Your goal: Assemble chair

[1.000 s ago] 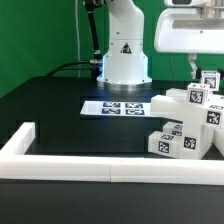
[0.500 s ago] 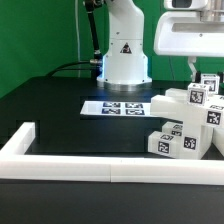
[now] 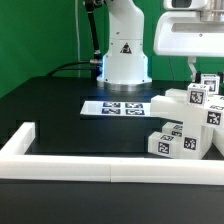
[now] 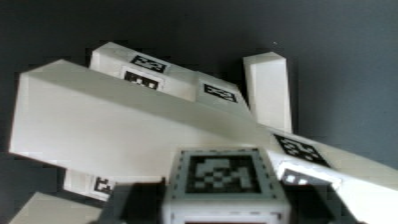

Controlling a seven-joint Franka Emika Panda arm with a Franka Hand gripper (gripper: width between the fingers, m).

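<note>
The partly built chair [image 3: 183, 125], white blocks with black-and-white tags, stands at the exterior view's right, against the border rail. My gripper [image 3: 200, 78] hangs over its top and is shut on a small white tagged post [image 3: 197, 95]. In the wrist view the same post [image 4: 222, 180] sits between my dark fingers [image 4: 135, 196], with its tag facing the camera. Beyond it lie the broad white seat slab [image 4: 125, 110] and an upright white bar [image 4: 267, 90]. The post's lower end is hidden behind other blocks.
The marker board [image 3: 112, 107] lies flat mid-table in front of the robot base [image 3: 123, 55]. The long white low border rail [image 3: 100, 168] runs along the near edge, with a short arm [image 3: 20, 137] at the exterior view's left.
</note>
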